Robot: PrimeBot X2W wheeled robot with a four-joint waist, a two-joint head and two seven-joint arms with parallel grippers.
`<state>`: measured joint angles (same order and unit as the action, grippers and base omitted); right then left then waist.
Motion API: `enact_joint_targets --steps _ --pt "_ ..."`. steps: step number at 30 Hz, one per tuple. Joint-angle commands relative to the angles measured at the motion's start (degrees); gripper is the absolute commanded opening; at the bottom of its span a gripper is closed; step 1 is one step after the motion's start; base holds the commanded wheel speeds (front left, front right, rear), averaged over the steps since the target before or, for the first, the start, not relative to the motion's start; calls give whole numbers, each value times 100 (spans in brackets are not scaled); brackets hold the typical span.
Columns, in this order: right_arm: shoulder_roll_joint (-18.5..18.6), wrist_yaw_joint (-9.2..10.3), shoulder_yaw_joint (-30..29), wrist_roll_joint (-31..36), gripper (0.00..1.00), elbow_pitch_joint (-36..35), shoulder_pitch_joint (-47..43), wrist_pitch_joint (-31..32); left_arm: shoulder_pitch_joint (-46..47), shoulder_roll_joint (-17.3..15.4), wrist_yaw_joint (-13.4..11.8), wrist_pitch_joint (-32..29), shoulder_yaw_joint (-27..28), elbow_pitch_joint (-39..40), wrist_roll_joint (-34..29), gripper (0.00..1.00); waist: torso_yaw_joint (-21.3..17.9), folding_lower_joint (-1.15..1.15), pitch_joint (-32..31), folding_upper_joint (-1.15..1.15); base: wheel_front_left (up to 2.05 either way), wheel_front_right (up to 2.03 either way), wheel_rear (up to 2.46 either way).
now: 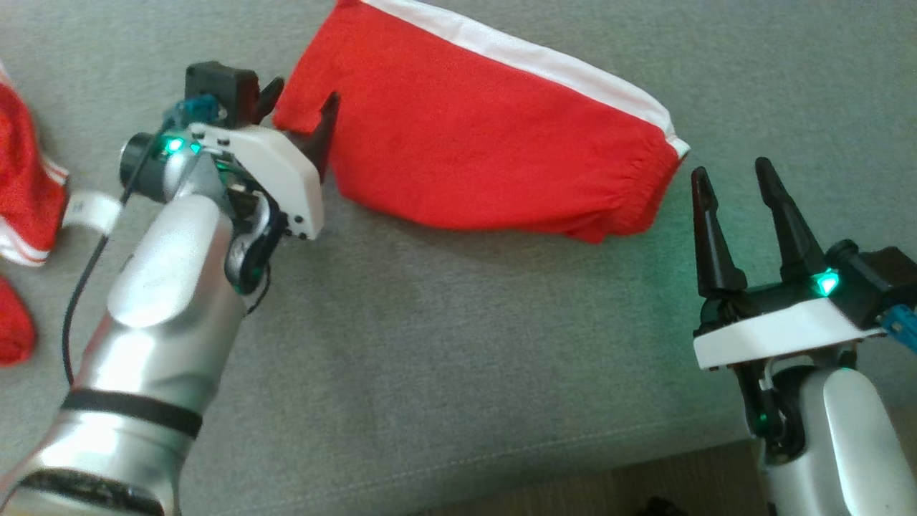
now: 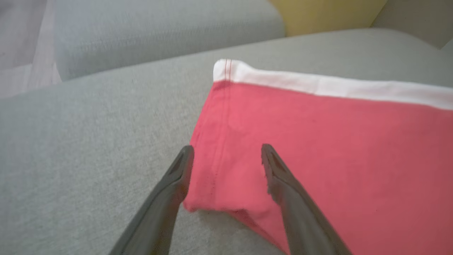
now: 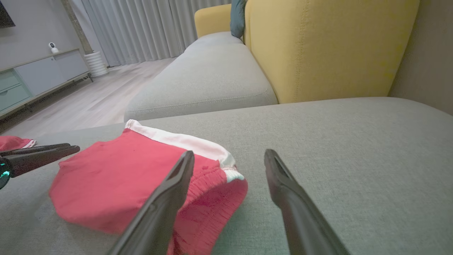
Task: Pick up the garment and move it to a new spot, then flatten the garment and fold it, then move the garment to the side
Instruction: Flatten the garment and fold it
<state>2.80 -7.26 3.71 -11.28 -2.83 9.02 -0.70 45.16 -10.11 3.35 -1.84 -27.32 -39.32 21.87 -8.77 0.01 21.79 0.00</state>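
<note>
The left tool point(image 1: 304, 97) has its fingers apart, one on each side of the near hem corner of the garment point(image 1: 487, 136). It isn't clamped on the cloth, and the left wrist view shows the gap clearly. The right tool point(image 1: 731, 168) is also spread wide. It sits just beside the gathered waistband end and doesn't touch it.

The garment, red shorts with a white side stripe, lies toward the far edge of the grey sofa cushion point(image 1: 430, 358). It looks flat and doubled over on itself, so the flattening and folding seem done or nearly done. What looks left is gripping it and moving it to the side.

More red clothes point(image 1: 25, 179) lie at the cushion's left edge, well apart from the garment; they would crowd a move that way. The near part of the cushion is bare. A yellow backrest point(image 3: 329, 46) rises beyond the far edge.
</note>
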Motion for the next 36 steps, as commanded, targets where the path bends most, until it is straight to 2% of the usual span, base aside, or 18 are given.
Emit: enact_joint_targets --steps 1,6,10,12,13,17,22,26,33,36 --pt "10 -23 154 -49 100 -159 100 -68 375 -129 40 -160 109 -90 10 100 -116 -1 72 0 0 0 0" --pt "9 -23 116 -143 100 -91 77 -128 845 -121 96 -577 -93 -899 -122 100 -167 -1 118 0 0 0 0" --pt "9 -23 111 -187 100 -62 86 -147 1012 -48 152 -801 -200 -1231 -132 99 -156 -1 132 0 0 0 0" --pt "9 -23 127 -239 100 -43 103 -151 1094 -15 156 -848 -259 -1378 -163 9 -151 -1 132 0 0 0 0" --pt "9 -23 135 -253 100 -33 115 -153 1120 -9 141 -881 -285 -1459 -181 0 -150 -1 130 0 0 0 0" --pt "9 -23 169 -275 100 -19 150 -154 1213 -1 72 -837 -360 -1671 -246 0 -149 -1 127 0 0 0 0" --pt "9 -23 61 -257 100 -31 69 -126 1099 112 -58 -401 -122 -1661 15 0 -56 -1 26 0 0 0 0" --pt "9 -23 -25 -217 100 -60 -70 -70 635 137 -161 6 60 -1434 234 0 85 -1 -153 0 0 0 0" --pt "8 -23 -131 -138 100 -174 -341 97 -537 16 -423 364 171 -462 423 0 400 -1 -480 0 0 0 0" --pt "8 -23 -190 -119 100 -223 -486 187 -1346 -57 -701 265 309 331 632 0 534 -1 -646 0 0 0 0"
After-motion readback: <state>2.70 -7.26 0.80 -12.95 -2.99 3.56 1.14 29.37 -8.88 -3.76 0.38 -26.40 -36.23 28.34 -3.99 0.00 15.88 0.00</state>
